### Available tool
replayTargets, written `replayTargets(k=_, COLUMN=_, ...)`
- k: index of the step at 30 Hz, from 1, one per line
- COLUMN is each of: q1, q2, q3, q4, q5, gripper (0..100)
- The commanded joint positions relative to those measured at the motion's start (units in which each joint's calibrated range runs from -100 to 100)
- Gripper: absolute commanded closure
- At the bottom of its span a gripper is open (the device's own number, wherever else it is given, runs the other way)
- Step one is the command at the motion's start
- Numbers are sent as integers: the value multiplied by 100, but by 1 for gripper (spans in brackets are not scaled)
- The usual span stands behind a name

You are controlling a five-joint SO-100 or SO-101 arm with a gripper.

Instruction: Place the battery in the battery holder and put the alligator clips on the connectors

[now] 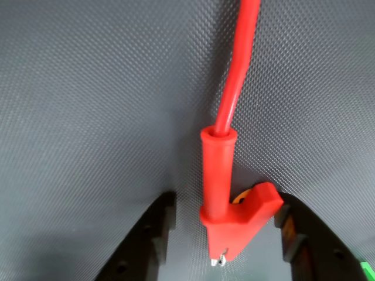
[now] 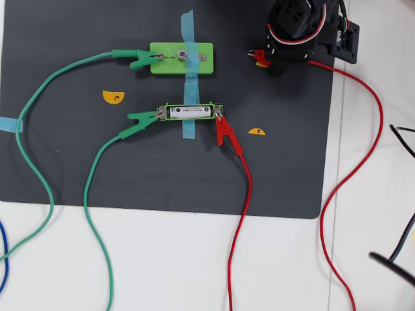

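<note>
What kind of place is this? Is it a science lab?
Probably a tabletop set up for a small electronics lesson, not a full lab. A dark mat lies on a white table, a battery sits in a green battery holder, and alligator clips on long wires join a taped-down bulb block.

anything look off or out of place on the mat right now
Nothing looks damaged or spilled. Only the bulb block looks unfinished: its right tab carries no clip, while the last red clip sits between the gripper fingers, off to the right.
</note>
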Motion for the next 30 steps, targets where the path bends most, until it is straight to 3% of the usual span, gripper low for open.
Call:
replayTargets(k=1, q1=48, q2=15, q3=-187, q4=-69, q5=-3, gripper=90)
replayTargets(k=6, q1=48, q2=15, q3=-187, q4=-69, q5=8, gripper=99)
replayTargets(k=30, q1=78, q2=24, q3=-196, q4=-9, q5=133, gripper=99)
